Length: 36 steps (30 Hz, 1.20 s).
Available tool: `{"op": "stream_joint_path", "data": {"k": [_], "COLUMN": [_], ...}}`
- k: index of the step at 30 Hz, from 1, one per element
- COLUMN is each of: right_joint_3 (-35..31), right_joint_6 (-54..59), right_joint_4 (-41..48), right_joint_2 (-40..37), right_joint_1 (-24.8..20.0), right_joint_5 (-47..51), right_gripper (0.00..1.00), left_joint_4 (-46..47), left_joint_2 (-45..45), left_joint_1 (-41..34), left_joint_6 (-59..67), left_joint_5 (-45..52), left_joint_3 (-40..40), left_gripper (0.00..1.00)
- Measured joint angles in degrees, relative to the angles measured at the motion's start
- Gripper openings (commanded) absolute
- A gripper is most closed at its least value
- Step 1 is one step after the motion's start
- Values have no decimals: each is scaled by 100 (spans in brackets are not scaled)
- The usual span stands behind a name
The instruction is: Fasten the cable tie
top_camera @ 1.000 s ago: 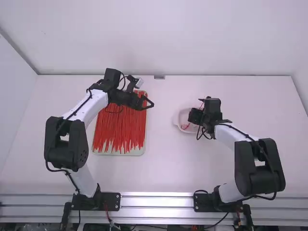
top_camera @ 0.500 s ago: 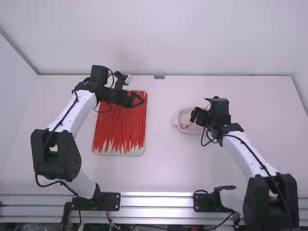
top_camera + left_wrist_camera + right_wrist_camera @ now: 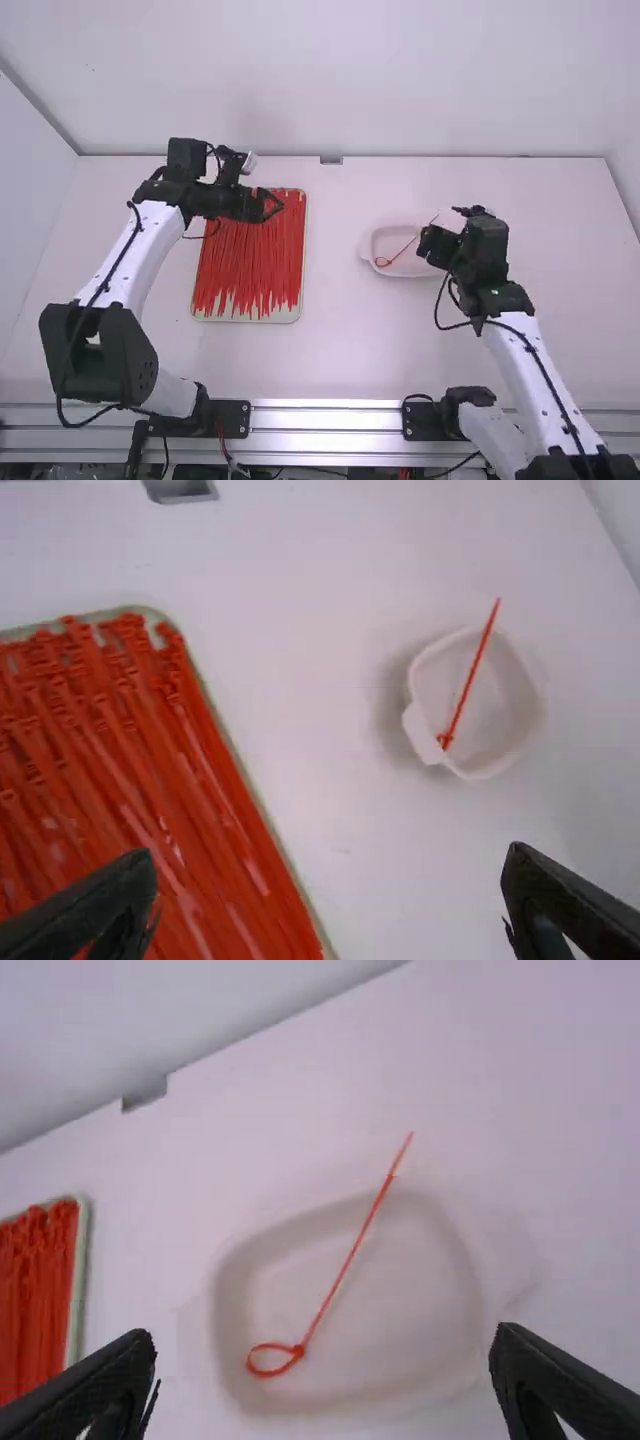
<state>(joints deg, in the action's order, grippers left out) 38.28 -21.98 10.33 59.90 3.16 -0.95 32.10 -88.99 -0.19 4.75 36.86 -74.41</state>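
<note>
Both arms have drawn back: the left end effector (image 3: 258,205) now hangs over the tray's far edge, the right end effector (image 3: 430,245) just beside the bowl, both spread wide and empty. On the white surface (image 3: 340,320) lie a tray (image 3: 303,250) heaped with red ties (image 3: 250,265), its far corner hidden by the left arm, and a white bowl (image 3: 372,240) holding the looped cable tie (image 3: 398,250), tail over the rim.

In the high view the left gripper (image 3: 268,205) covers the ties (image 3: 250,265) at the tray's (image 3: 246,318) 12 o'clock end, and the right gripper (image 3: 430,244) hides the bowl's (image 3: 378,240) 3 o'clock rim. Both wrist views' edges cut off the tray. The looped tie's (image 3: 340,1265) head is too small to tell whether it is latched.
</note>
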Motion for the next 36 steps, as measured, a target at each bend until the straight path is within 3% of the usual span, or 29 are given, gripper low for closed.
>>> {"op": "stream_joint_path", "data": {"k": [4, 10, 19, 30, 36], "right_joint_3": [-378, -1023, -2205, -3620, -3768], "right_joint_6": [308, 911, 1880, 2159, 2201], "right_joint_4": [-372, -1003, -1016, -1014, -1073], "right_joint_2": [-334, -1047, -2229, -3657, -4288], "right_joint_1": [-286, -328, -328, -328, -328], "right_joint_5": [37, 72, 79, 72, 90], "right_gripper": [79, 66, 45, 21, 11], "left_joint_4": [-334, -901, -1921, -3185, -3198], "left_joint_2": [315, 914, 1934, 3438, 4251], "left_joint_1": [2, 2, 2, 2, 4], "left_joint_6": [-249, -411, -479, -483, -481], "left_joint_5": [-275, -778, -1698, -3084, -3506], "left_joint_3": [313, 868, 1880, 3329, 4135], "left_gripper": [81, 71, 52, 27, 13]}}
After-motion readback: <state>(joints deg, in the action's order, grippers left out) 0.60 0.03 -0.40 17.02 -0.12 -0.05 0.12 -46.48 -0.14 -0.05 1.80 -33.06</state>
